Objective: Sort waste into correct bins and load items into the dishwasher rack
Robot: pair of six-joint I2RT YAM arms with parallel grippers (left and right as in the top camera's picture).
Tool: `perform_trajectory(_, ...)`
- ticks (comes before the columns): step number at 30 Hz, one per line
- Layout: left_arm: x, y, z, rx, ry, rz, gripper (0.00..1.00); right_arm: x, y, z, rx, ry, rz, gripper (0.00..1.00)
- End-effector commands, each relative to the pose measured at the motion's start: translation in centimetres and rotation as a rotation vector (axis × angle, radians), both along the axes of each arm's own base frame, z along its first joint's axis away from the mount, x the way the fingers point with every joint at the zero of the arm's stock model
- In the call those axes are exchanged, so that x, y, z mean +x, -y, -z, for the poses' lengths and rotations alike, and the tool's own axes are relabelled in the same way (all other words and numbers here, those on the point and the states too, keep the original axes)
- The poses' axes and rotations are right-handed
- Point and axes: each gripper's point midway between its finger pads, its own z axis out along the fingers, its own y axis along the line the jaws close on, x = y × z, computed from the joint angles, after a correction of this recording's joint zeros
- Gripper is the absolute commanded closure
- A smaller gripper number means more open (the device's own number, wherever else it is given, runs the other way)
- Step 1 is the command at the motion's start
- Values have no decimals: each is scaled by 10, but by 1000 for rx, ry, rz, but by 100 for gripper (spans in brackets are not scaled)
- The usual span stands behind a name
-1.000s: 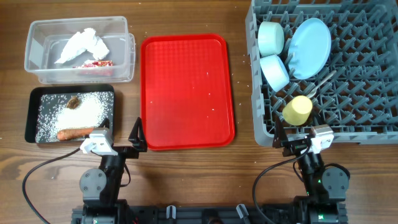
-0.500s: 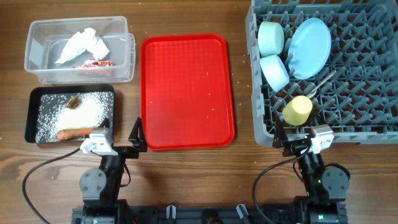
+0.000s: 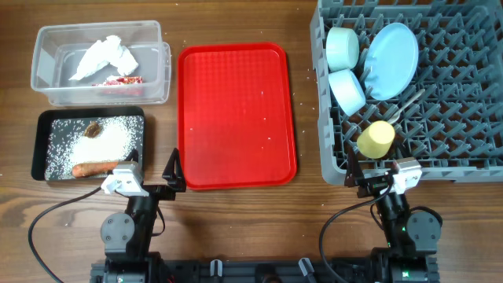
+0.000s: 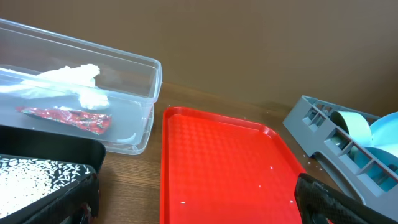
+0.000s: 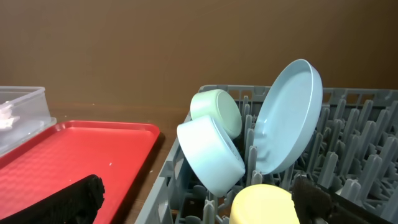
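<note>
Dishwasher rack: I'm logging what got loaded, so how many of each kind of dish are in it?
Bowls: 2, the pale green bowl and the light blue bowl
Plates: 1, the light blue plate
Cups: 1, the yellow cup
Forks: 1, the silver fork
Total: 5

Tissue (image 3: 102, 56), wrapper (image 3: 118, 80) lie in clear tub (image 3: 162, 72); rice (image 3: 118, 141), sausage (image 3: 94, 167) in black tray (image 3: 37, 145); plate (image 3: 393, 59), bowls (image 3: 347, 90), cup (image 3: 376, 139) in rack (image 3: 464, 118).

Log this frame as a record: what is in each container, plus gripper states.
clear tub: crumpled tissue, red wrapper
black tray: rice, orange stick, brown lump
rack: blue plate, green bowl, blue bowl, yellow cup, fork
red tray: few stray grains
left gripper: open, empty
right gripper: open, empty
</note>
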Motion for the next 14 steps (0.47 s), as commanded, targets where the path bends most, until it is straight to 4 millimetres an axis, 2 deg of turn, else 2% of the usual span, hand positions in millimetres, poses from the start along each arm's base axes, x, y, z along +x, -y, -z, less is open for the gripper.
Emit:
perform_trajectory(1, 0, -3, 2, 6, -2, -15, 0, -1, -3, -2, -18, 13, -15, 0)
perform_trajectory(14, 0, -3, 2, 6, -1, -15, 0, -1, -3, -2, -18, 13, -15, 0)
